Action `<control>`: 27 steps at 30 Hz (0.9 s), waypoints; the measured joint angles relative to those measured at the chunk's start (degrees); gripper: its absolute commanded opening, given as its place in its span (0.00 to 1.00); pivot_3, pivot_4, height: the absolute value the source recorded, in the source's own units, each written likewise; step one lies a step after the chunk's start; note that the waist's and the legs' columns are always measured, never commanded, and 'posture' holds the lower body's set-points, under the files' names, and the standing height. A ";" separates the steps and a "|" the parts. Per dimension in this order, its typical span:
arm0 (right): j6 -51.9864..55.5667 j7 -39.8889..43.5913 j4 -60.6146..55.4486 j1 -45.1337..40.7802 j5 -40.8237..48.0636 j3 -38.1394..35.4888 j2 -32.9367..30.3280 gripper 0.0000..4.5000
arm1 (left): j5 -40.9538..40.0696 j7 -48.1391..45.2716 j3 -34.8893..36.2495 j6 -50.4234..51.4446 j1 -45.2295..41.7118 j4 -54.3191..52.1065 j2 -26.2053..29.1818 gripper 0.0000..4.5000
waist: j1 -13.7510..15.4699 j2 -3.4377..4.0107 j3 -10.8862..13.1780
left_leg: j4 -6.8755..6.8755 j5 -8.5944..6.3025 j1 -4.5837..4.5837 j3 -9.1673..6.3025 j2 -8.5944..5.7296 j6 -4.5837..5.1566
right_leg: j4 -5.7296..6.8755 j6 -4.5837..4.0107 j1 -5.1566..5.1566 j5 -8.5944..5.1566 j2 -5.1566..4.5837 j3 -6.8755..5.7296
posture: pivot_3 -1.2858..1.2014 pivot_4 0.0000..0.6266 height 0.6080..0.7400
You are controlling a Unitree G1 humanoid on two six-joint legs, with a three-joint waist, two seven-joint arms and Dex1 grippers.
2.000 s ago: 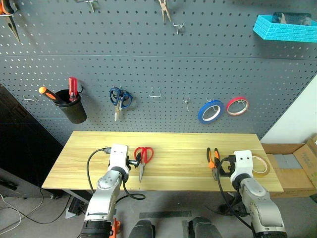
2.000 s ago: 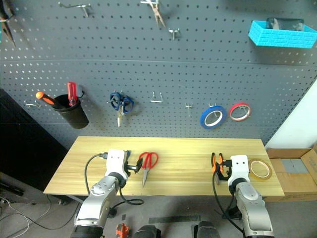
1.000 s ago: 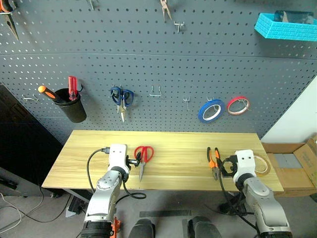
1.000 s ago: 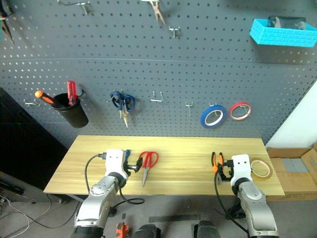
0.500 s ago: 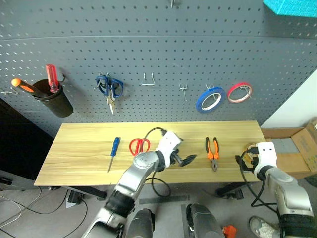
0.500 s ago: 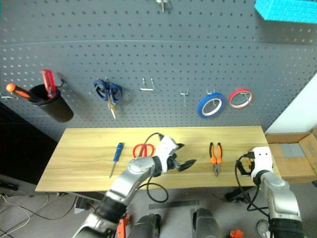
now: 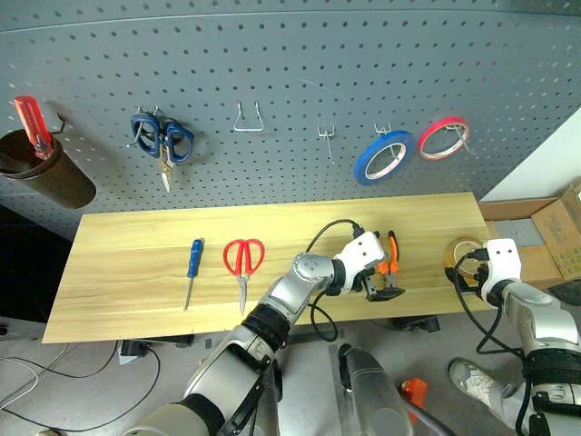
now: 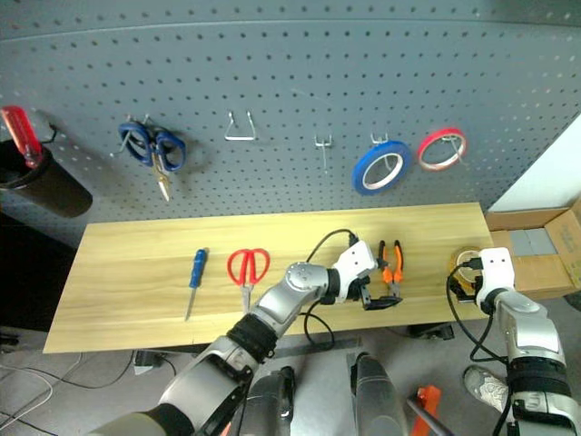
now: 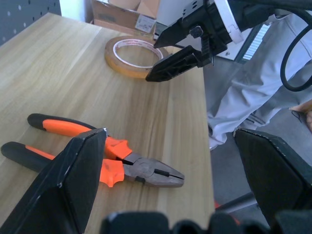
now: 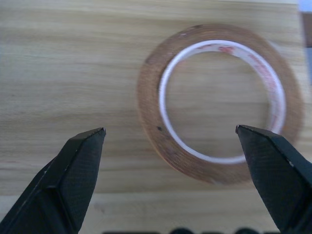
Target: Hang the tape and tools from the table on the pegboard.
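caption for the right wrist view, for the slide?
Open right gripper poised over the yellow-tan tape ring lying flat on the wooden table.

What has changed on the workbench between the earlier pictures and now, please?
The left end effector left the red-handled scissors and swung across to the orange-and-black pliers, open over them. The right end effector left the pliers for the tan tape ring, open, not gripping. A blue screwdriver is uncovered. Scissors, pliers and tape lie where they were on the table.
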 measured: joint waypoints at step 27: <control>-0.95 6.97 14.73 -10.03 1.45 -0.33 -0.75 0.04 | 1.47 -1.25 2.48 -0.30 -2.11 1.88 -0.58 1.00 | 0.08 -0.48 1.63 | 0.21 0.01 -0.01 -0.02 0.03 -0.05 | 0.09 0.34 0.00 -0.13 0.02 0.01 | 0.47 0.64 1.00</control>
